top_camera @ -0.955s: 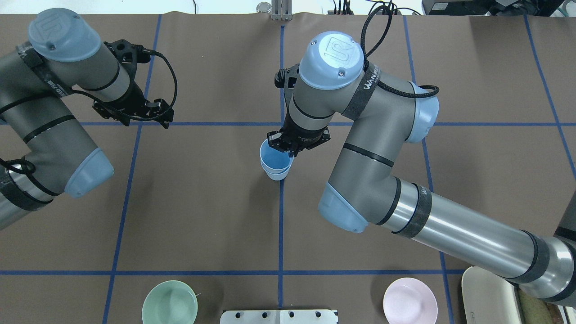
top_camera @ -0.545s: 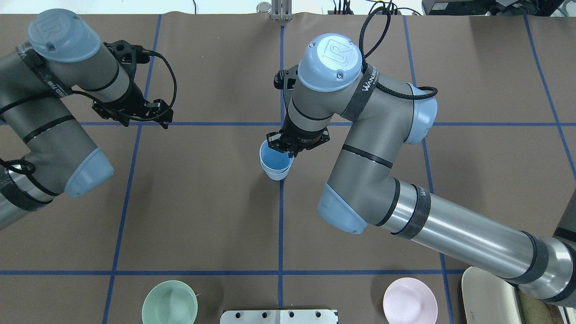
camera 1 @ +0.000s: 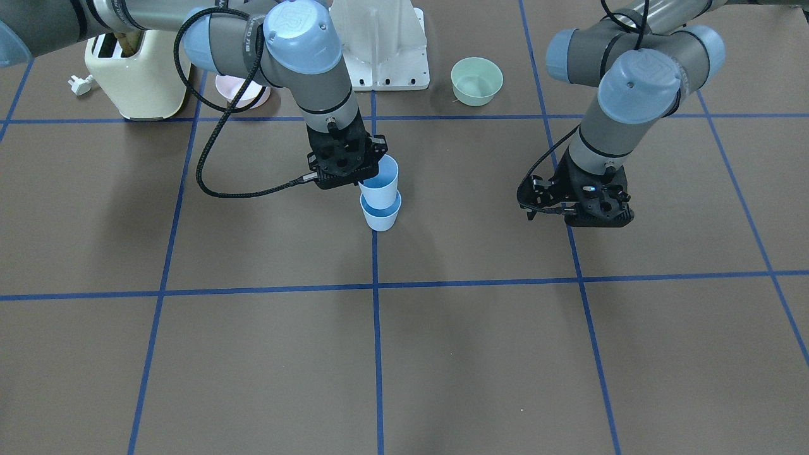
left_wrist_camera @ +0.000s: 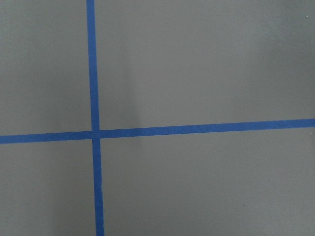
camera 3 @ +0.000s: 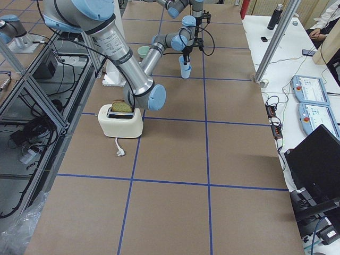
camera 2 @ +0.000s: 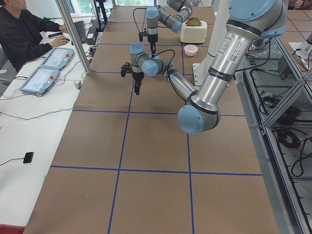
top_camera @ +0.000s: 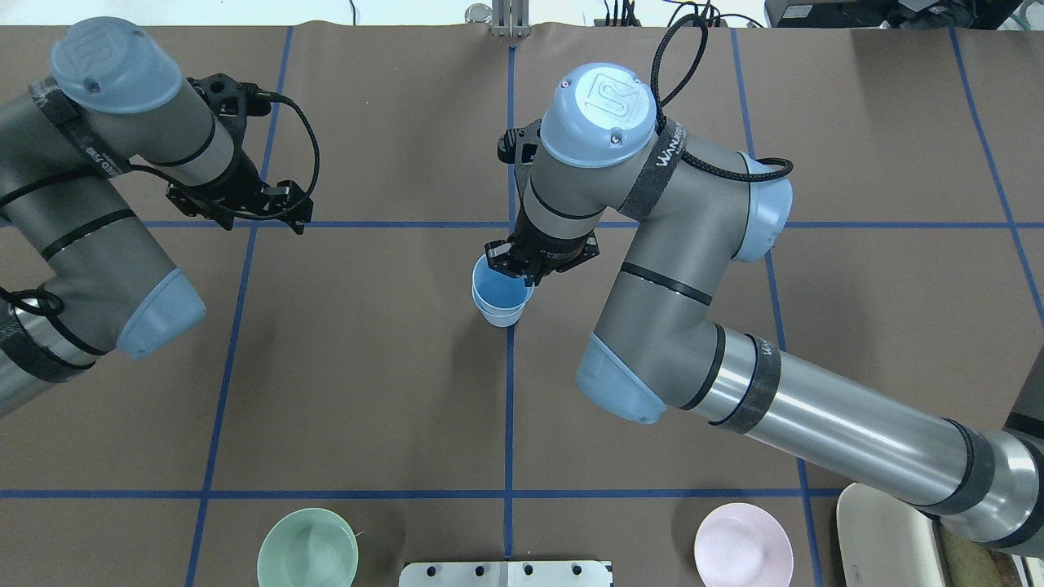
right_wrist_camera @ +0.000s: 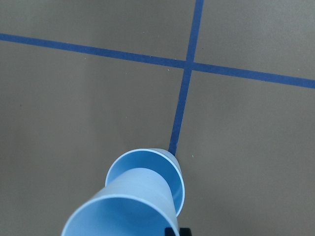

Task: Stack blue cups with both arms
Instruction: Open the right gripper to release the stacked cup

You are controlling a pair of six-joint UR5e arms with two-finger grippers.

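Two light-blue cups stand on the centre tape line. The lower cup [camera 1: 380, 219] [top_camera: 502, 317] rests on the table. The upper cup [camera 1: 383, 179] [top_camera: 496, 289] sits partly inside it, its rim well above the lower rim. My right gripper [camera 1: 361, 175] [top_camera: 514, 267] is shut on the upper cup's rim at its side. In the right wrist view the held cup [right_wrist_camera: 125, 214] enters the lower cup's rim [right_wrist_camera: 170, 162]. My left gripper [camera 1: 591, 212] [top_camera: 245, 204] hangs empty above a tape crossing, far from the cups. Its fingers are open.
A mint-green bowl [top_camera: 307, 556] [camera 1: 477, 80] and a pink bowl [top_camera: 743, 554] [camera 1: 243, 93] sit near the robot's edge. A cream toaster [camera 1: 136, 76] stands beside the pink bowl. The white base pedestal [camera 1: 379, 44] is between the bowls. An operator [camera 2: 19, 34] sits at the side.
My right arm has barely moved and the upper cup still sits over the lower one. The left arm has not moved.
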